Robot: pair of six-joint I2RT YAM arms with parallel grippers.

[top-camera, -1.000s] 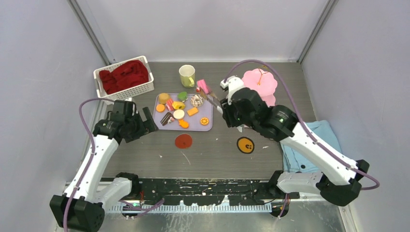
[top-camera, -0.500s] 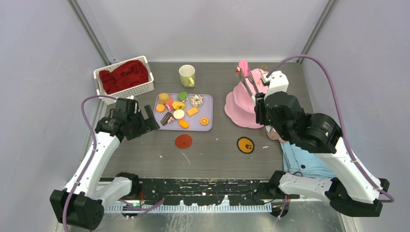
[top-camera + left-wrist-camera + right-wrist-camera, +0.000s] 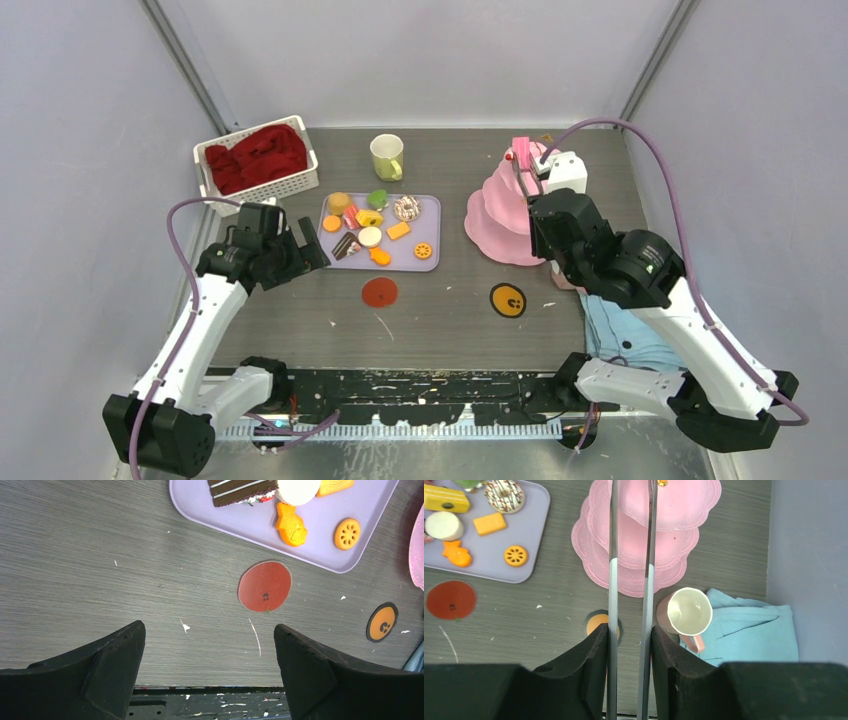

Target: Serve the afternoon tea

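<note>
Over the top of the stand [image 3: 505,215], a tower of three scalloped, glossy pink plates, the right gripper [image 3: 630,640] is clamped on thin metal tongs [image 3: 613,540]. Its black fingers squeeze the two bright blades almost parallel. The tong tips pinch a small pink slice [image 3: 520,150] above the top plate.

Near the stand's base a pink mug [image 3: 686,612], white inside, stands upright at the edge of a folded light-blue towel [image 3: 749,630]. A yellow-green mug [image 3: 386,156] stands upright at the far side, just beyond the tray [image 3: 320,540].

The tray is a flat lilac rectangle with rounded corners. On it lie a sprinkled donut [image 3: 505,494], a striped chocolate slice [image 3: 242,490], a fish-shaped biscuit [image 3: 291,524], a round holed biscuit [image 3: 347,533] and other small sweets.

The left gripper [image 3: 207,630] hangs with its blunt black fingers wide apart, holding nothing, over the grey wood-grain table [image 3: 100,570] by the tray's near left corner.

A red disc [image 3: 264,586] and an orange disc [image 3: 382,622] lie flat on the table nearer the arms. A white slatted basket [image 3: 262,190] at far left holds crumpled red cloth [image 3: 255,155].
</note>
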